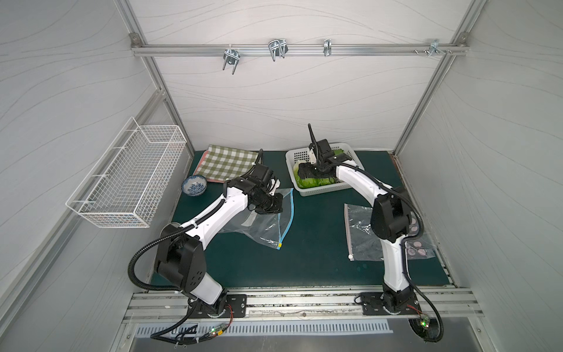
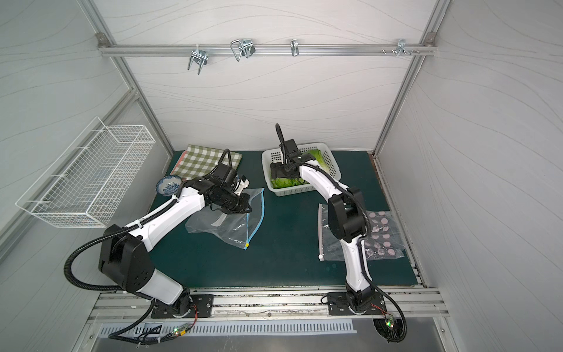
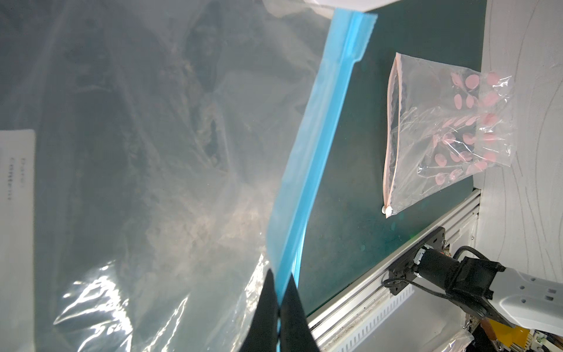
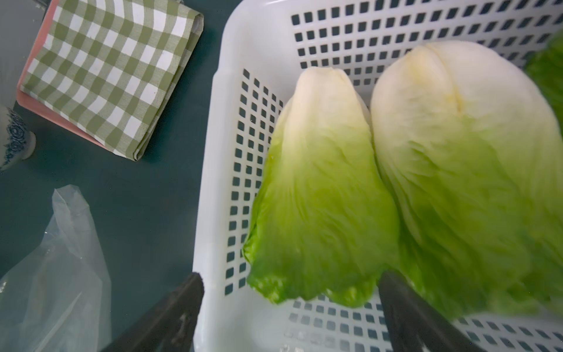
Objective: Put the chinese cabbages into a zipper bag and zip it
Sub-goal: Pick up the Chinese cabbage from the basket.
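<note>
In both top views the chinese cabbages [image 1: 307, 182] lie in the white basket [image 1: 324, 191], under my right jaws. Left wrist: my left jaws pinch the zipper bag [image 3: 152, 152] at its blue strip. Right wrist: my right jaws gape, one head's leaf tips between them.

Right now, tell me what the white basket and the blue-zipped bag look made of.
The white basket looks like moulded plastic: smooth, slightly matte, with rows of square holes. The blue-zipped bag is likely thin clear plastic film: glossy, wrinkled, catching glare.
</note>
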Robot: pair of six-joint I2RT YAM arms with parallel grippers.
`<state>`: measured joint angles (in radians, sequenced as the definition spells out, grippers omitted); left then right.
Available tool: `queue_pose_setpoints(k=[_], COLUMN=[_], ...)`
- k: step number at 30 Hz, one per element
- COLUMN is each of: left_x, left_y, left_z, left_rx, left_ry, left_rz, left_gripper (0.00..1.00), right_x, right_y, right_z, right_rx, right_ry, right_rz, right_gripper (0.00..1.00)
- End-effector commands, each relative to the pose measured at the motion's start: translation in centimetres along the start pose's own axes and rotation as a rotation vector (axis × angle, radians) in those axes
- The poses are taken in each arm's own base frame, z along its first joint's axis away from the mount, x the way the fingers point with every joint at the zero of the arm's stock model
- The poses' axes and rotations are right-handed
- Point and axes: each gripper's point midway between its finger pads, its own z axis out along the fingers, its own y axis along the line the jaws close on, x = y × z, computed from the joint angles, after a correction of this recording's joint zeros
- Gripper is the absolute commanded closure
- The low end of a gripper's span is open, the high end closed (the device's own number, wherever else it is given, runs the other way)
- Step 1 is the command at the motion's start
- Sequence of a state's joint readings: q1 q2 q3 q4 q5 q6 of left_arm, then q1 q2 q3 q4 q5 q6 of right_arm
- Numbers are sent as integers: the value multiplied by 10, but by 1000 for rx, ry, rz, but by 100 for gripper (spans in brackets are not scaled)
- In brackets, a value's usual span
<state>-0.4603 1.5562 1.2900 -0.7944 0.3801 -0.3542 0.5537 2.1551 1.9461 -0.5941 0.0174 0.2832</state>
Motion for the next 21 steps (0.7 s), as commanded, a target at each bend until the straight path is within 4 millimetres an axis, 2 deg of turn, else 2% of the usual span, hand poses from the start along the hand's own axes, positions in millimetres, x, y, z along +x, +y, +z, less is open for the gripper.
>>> queue_pose_setpoints(k=[1, 4, 8, 11, 13, 15, 18, 21], left_x=[-3, -2, -2, -2, -3, -3, -2, -3], left_y=[-9, -9, -9, -9, -10, -10, -10, -8], left_z=[-8, -9, -10, -9, -9, -9, -11, -14], left_rx=[26, 29, 34, 36, 37, 37, 37, 24], left_ry=[-34, -35, -38, -37, -38, -38, -40, -46], left_rz=[36, 39, 41, 41, 41, 42, 46, 54], left_gripper=[100, 100, 100, 100, 100, 100, 100, 100], right_x=[15, 26, 35, 39, 36, 31, 13, -12], right_y=[-10, -20, -34, -39, -40, -39, -32, -14], right_z=[30, 48, 60, 66, 65, 62, 45, 15], right_rx=[67, 122, 174, 159, 136, 124, 98, 22], right_ry=[63, 90, 109, 120, 106, 90, 31, -51], right_rz=[-49, -68, -54, -29, -18, -15, -27, -38], right_gripper=[7, 8, 14, 24, 34, 47, 70, 79])
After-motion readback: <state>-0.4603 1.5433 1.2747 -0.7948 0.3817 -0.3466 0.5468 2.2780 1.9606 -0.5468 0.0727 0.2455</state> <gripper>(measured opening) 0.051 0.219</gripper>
